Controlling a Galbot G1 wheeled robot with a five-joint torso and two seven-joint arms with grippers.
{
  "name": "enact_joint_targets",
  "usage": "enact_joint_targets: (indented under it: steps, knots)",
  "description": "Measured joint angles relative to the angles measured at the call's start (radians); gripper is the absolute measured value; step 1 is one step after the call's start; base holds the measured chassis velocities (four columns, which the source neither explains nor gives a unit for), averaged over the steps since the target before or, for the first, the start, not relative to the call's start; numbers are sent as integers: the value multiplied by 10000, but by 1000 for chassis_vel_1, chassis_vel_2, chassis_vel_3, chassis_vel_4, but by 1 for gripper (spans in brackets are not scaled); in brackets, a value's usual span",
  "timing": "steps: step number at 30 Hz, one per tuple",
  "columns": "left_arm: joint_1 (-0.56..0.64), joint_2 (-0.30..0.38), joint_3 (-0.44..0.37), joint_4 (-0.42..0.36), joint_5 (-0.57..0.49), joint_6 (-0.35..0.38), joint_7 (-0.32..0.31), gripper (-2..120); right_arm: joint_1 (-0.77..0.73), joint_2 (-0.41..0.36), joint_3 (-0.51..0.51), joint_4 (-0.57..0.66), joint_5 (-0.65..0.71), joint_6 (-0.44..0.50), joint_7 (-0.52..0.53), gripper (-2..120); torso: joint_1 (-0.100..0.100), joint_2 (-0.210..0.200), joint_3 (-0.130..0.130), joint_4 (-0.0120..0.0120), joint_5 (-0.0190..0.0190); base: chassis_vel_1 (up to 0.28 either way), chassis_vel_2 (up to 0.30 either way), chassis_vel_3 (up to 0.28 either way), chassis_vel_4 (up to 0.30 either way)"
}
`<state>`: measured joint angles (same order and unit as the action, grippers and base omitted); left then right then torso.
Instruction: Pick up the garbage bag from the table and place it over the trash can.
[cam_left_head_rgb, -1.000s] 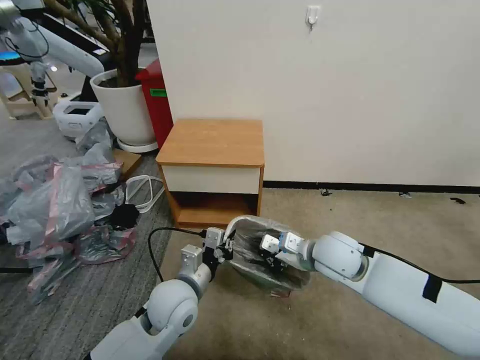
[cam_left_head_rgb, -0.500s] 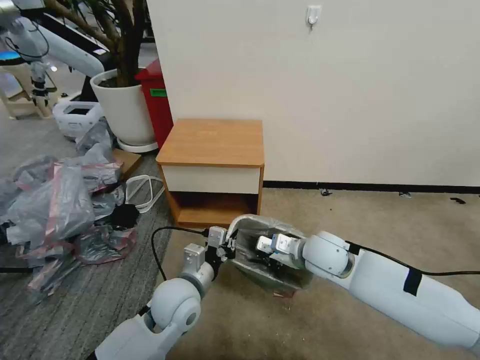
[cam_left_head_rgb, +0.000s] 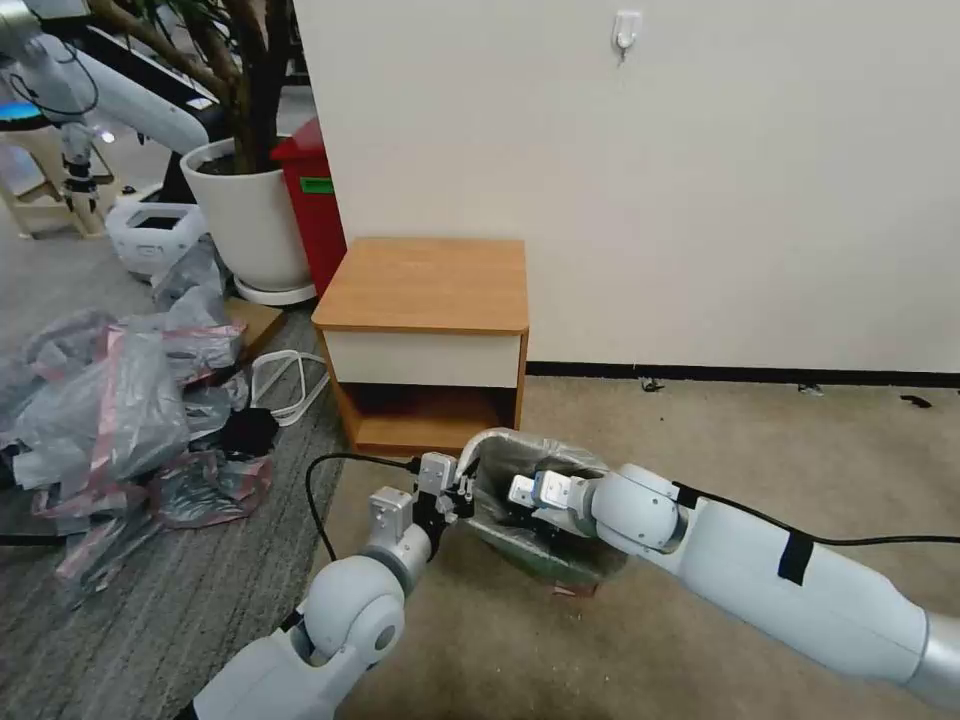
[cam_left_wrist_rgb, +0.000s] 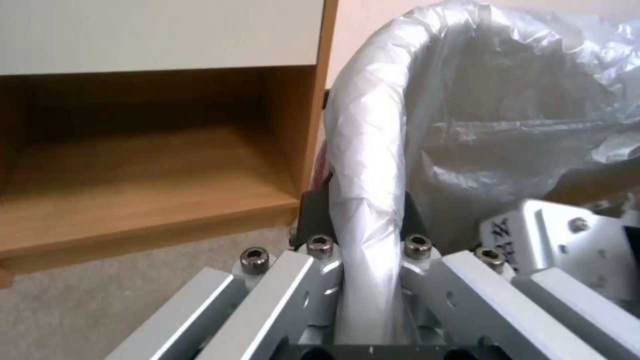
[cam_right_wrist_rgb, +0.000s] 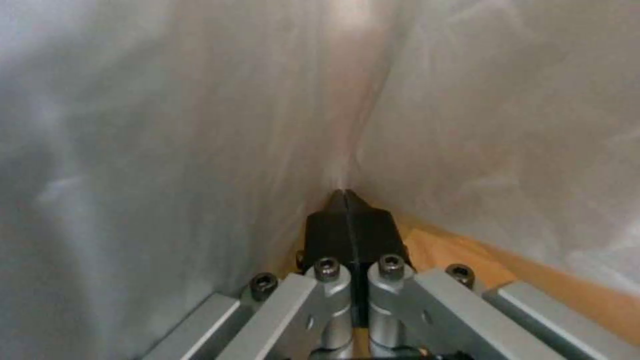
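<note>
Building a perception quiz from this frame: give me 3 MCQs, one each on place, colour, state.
1. Where is the trash can?
A. on the table top
B. on the floor in front of the table
C. beside the plant pot

2. What colour is the bin next to the white plant pot?
A. red
B. blue
C. black

3. How is the left gripper?
A. open in the air
B. shut on nothing
C. shut on the bag-covered rim

Key: B, it stands on carpet below the nightstand; A, the tall bin is red; C, its fingers pinch the garbage bag at the rim.
</note>
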<state>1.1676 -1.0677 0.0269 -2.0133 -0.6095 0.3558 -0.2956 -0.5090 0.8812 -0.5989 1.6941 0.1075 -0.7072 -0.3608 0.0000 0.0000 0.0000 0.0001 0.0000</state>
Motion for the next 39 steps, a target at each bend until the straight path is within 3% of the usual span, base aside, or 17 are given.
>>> enact_joint_targets:
  steps: [39]
  knots:
    - [-91,29,24,-113,-582,-5,-66,3,-344,84,90,-566,-518,6,-26,0,0,0,0,-1,0,0,0,0,0]
